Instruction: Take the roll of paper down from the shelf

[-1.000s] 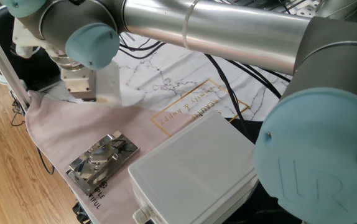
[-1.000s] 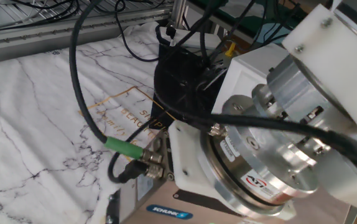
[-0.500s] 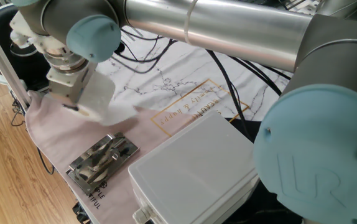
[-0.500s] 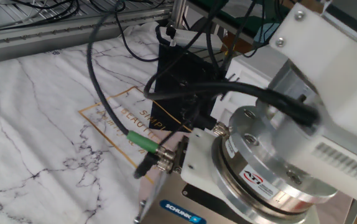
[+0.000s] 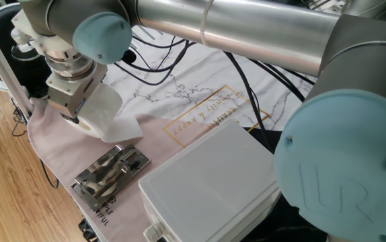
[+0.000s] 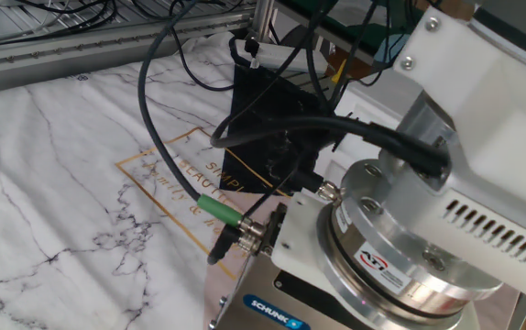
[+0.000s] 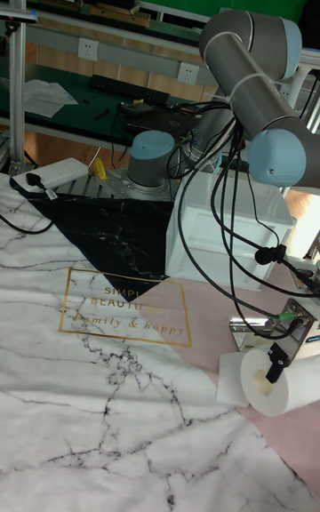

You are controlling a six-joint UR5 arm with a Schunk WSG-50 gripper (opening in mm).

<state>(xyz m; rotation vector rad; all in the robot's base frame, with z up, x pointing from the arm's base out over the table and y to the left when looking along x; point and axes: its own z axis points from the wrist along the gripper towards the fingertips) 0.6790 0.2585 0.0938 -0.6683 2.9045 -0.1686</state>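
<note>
Nearest the front edge of the table in one fixed view, the shelf [image 5: 111, 175] lay flat on the pink cloth [image 5: 58, 144], its chrome plate and rails bare, with nothing resting on it. Just beside it, toward the right, stood the big white box [image 5: 210, 185].

Farther in, near the cloth's left edge, the roll of paper [image 5: 102, 111] was clear of the shelf and well apart from it. The gripper [image 5: 72, 114] pinched the roll, one finger [image 7: 276, 363] reaching into the hollow core, as the tall fixed view showed. A loose flap of paper trailed from the roll toward the shelf. Whether the roll already touched the cloth or hung just above it could not be told from these views.

Beyond lay the marble-patterned sheet [image 6: 52, 174] with its gold-framed lettering, crossed by black cables [image 6: 167, 110]; the other fixed view showed mostly the wrist flange and neither roll nor shelf.

As a judgement, the main part of the task looked done: the roll was off the shelf. What seemed left was to rest it on the cloth, let go and lift away.
</note>
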